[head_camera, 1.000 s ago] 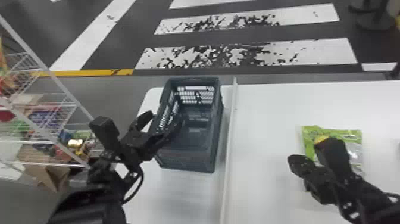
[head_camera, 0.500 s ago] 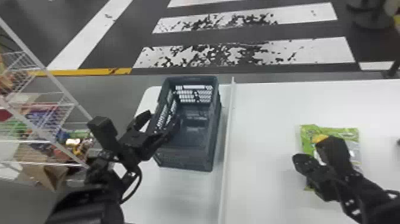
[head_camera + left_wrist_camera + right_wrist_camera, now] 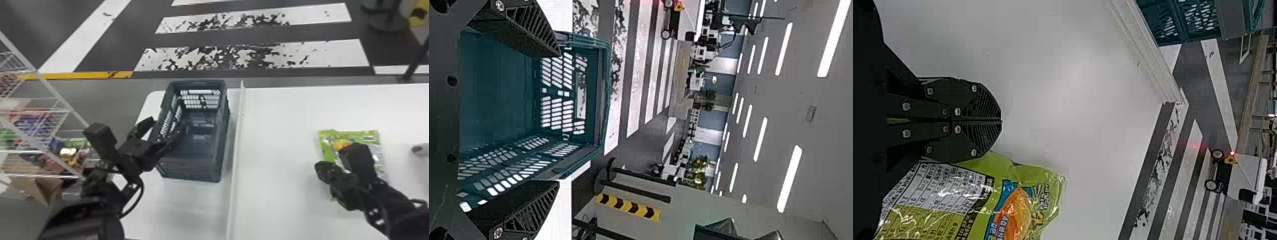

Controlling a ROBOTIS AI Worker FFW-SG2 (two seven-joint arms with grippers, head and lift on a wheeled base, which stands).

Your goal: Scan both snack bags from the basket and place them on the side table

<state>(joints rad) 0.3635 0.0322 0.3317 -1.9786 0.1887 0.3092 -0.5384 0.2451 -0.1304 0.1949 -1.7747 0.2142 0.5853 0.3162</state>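
In the head view a green snack bag [image 3: 357, 136] lies flat on the white side table [image 3: 277, 121], printed text facing up. My right gripper [image 3: 322, 169] is at its near left edge, and the arm covers part of the bag. Seen from the right wrist, the fingers of my right gripper [image 3: 1001, 120] are together with nothing between them, beside the bag [image 3: 1047, 187]. My left gripper [image 3: 166, 125] stands open at the left wall of the dark basket [image 3: 194, 168]. In the left wrist view, my left gripper [image 3: 558, 119] has its fingers apart over the basket [image 3: 494, 90].
A raised white strip [image 3: 237, 150] runs between the basket and the bag's side. Wire shelves [image 3: 35, 110] with colourful goods stand at the far left. A grey object [image 3: 422, 149] sits at the right edge. Behind lies a floor with white stripes.
My right gripper has moved slightly to the right relative to the bag, which stays on the table. The left gripper holds its place beside the basket.
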